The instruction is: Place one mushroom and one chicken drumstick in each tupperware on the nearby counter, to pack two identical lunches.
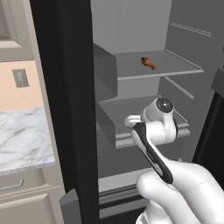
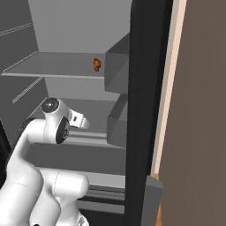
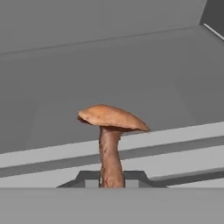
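end effector (image 3: 112,183): clenching on the stem of the mushroom (image 3: 111,131), its dark tips rising on either side of the stem base in the hand view
mushroom: standing upright between the tips, reddish-brown cap on top, stem running down into the grip; being held inside the fridge, in front of a grey shelf edge
arm (image 1: 153,131): reaching forward into the open fridge at the level of the middle shelf (image 1: 131,109), wrist bending over that shelf's front edge
chicken drumstick (image 1: 148,63): lying on the upper shelf (image 1: 175,65) of the fridge, well above and behind the wrist; showing as a small orange-brown piece in both base views
fridge door (image 1: 70,109): standing open, its dark edge sitting between the fridge interior and the counter
counter (image 1: 24,138): white marble with grey veins, lying left of the fridge in the left base view, above beige drawers
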You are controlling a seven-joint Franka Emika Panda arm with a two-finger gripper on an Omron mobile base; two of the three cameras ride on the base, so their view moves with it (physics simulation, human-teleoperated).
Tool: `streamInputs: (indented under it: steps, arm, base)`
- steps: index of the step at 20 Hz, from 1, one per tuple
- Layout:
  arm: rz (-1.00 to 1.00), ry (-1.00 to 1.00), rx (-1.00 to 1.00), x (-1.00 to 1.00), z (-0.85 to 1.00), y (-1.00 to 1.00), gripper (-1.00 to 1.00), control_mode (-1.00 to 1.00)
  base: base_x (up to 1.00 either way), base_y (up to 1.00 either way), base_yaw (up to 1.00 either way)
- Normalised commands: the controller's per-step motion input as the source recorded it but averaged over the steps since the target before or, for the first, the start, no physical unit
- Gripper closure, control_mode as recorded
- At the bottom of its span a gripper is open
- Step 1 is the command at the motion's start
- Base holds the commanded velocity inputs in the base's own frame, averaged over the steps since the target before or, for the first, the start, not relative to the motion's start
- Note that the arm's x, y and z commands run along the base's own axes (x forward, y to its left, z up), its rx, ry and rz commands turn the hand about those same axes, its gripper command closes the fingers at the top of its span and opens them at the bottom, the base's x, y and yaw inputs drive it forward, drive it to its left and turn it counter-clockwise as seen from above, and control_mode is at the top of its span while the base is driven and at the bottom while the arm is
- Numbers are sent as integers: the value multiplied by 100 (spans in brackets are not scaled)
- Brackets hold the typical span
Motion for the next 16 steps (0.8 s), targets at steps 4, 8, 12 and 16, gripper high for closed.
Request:
streamInputs:
  steps: [4, 8, 12, 16]
  arm:
    - [8, -6, 0, -85, 52, -15, 100, -100]
    - [2, 0, 0, -18, 9, -1, 100, 100]
    - [0, 0, 0, 0, 0, 0, 100, 100]
    - [0, 0, 0, 0, 0, 0, 100, 100]
  base:
    - [0, 0, 0]
    - [-63, -7, 6]
    - [-99, -5, 3]
    - [-100, 0, 0]
